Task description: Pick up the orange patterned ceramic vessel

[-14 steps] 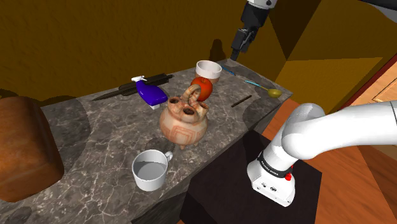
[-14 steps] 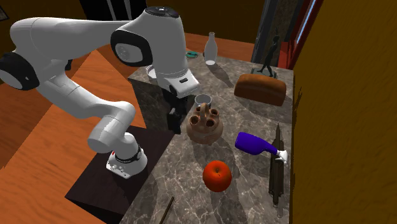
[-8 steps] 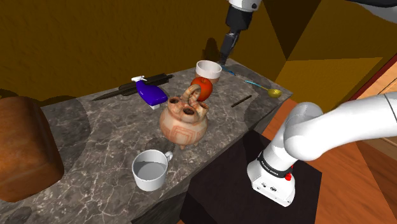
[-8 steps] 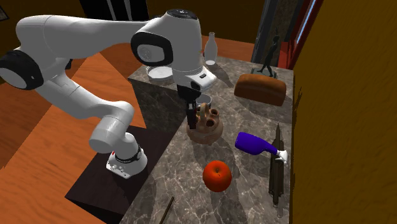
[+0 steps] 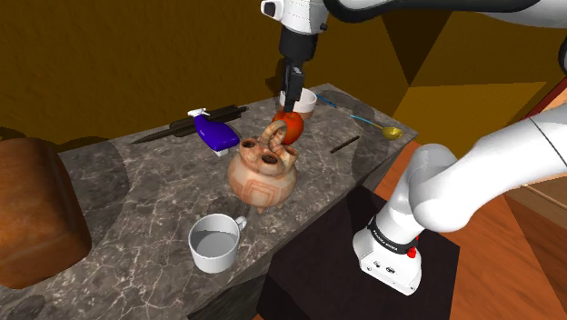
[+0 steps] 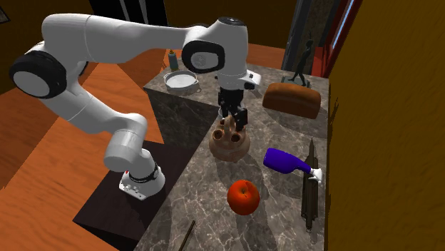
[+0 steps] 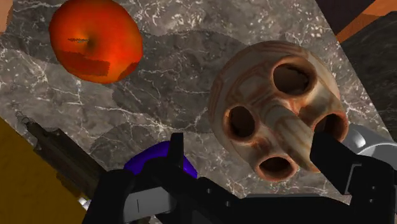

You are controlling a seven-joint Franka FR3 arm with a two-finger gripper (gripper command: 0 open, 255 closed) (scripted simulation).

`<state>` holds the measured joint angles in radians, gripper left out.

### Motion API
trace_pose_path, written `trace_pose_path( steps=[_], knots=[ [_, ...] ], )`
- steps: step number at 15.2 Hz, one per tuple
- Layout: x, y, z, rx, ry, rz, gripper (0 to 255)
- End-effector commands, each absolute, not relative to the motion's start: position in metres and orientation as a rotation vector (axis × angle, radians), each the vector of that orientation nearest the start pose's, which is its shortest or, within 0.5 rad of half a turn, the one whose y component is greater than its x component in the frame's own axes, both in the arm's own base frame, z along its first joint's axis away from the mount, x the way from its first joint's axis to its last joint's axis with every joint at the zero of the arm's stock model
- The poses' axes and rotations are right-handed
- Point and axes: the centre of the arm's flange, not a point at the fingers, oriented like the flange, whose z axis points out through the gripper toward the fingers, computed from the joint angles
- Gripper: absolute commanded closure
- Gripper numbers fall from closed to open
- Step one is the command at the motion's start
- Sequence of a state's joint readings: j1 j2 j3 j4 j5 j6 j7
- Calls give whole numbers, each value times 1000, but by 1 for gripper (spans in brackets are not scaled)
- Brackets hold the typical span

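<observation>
Gripper [image 5: 293, 89] is pointing fingers-down in the shoulder view, overlapping the white bowl [image 5: 309, 102]. Orange-patterned vessel [image 5: 262, 175] is sitting mid-counter [image 5: 136, 195], between apple [image 5: 289, 124] and mug [image 5: 214, 243].

Second exterior view: gripper [image 6: 233, 118] is hovering just above the vessel [image 6: 229, 144].

Wrist view: fingers [image 7: 176, 153] are standing spread, gripping nothing. Vessel [image 7: 273, 105] is lying beneath them, nearer one finger.

Arm [image 6: 121, 36] arched high; tool [image 6: 233, 120] pointing down, fingers [image 7: 175, 147] apart.
</observation>
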<state>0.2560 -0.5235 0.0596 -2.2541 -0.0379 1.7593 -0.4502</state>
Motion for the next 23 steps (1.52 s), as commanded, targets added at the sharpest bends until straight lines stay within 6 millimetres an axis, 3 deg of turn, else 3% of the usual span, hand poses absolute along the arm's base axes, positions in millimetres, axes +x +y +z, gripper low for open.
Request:
trace_pose_path(
  steps=[1,7,14,17,18,23],
  knots=[
    [378,146,555,-2903,-1373,-26,0],
    [365,219,526,-2628,-1849,11,0],
    [365,219,489,-2628,-1849,11,0],
    [365,219,486,-2628,-1849,11,0],
    [365,219,486,-2628,-1849,11,255],
    [365,219,486,-2628,-1849,11,255]
  ],
)
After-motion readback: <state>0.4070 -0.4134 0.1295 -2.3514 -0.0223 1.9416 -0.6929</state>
